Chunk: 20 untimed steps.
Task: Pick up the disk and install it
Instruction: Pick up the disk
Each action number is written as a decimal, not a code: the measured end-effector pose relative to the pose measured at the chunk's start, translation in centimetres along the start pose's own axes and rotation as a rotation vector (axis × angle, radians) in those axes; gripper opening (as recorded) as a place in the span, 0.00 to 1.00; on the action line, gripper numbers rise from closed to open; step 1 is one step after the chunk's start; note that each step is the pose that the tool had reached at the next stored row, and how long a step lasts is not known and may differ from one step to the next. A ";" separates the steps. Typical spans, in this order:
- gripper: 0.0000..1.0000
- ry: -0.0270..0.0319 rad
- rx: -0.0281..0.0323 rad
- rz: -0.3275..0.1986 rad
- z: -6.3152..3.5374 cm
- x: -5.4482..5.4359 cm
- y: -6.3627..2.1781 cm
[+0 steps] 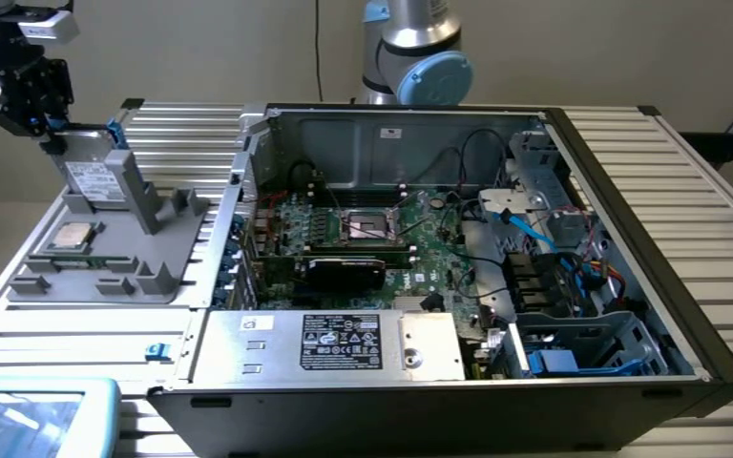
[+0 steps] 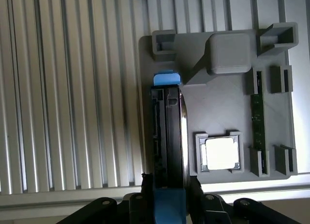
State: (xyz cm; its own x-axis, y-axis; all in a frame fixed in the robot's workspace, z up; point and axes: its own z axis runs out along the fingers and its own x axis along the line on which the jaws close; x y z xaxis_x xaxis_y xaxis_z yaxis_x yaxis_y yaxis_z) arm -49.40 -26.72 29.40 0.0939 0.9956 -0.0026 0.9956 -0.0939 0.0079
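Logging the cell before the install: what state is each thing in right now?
Silver-grey metal disk in blue plastic carrier: standing on edge, seated in the grey fixture tray.
Small square silver processor chip: lying flat in its tray pocket.
Black computer case: open, motherboard exposed.
Gripper: at the disk's top end.

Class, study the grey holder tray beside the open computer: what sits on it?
The disk stands upright in a slot of the holder tray; a square processor chip lies flat in a recess. The disk's bottom edge and the slot floor are covered.
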 end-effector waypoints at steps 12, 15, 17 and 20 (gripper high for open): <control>0.38 -0.0026 -0.0003 0.000 0.00 0.0 0.00; 0.38 -0.0102 -0.0013 0.000 0.01 0.0 0.01; 0.38 -0.0144 -0.0014 0.000 0.00 0.0 0.00; 0.38 -0.0145 -0.0014 0.000 0.00 0.0 0.00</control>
State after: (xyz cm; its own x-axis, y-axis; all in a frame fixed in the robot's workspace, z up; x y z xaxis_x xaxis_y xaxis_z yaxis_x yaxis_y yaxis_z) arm -49.40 -26.75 29.40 0.0939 0.9954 -0.0171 0.9956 -0.0938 0.0093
